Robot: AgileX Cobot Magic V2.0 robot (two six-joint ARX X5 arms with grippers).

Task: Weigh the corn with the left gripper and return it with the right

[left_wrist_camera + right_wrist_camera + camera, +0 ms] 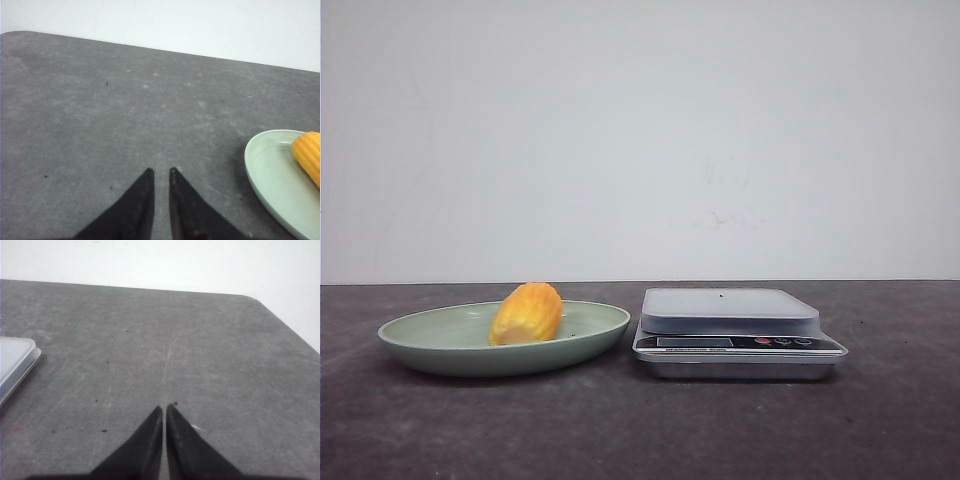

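Left wrist view shows the left gripper (160, 172) nearly closed, empty, over bare table (125, 115). The right gripper (165, 407) is closed, empty too. The corn (526, 313) lies in the plate (430, 355), left of the scale (735, 330).

On the grey table (880, 420) only two things stand in the way: a shallow green plate (430, 345) to the left and a flat kitchen scale (735, 335) to the right, side by side with a narrow gap between them. The corn (526, 313) lies in the plate and rises above its low rim, open from above. The scale's top (725, 302) is bare. Bare table lies in front of both and out to either side. The left gripper (160, 172) has bare table ahead, the plate off to one side; the right gripper (165, 407) likewise, the scale's corner at the edge of its view
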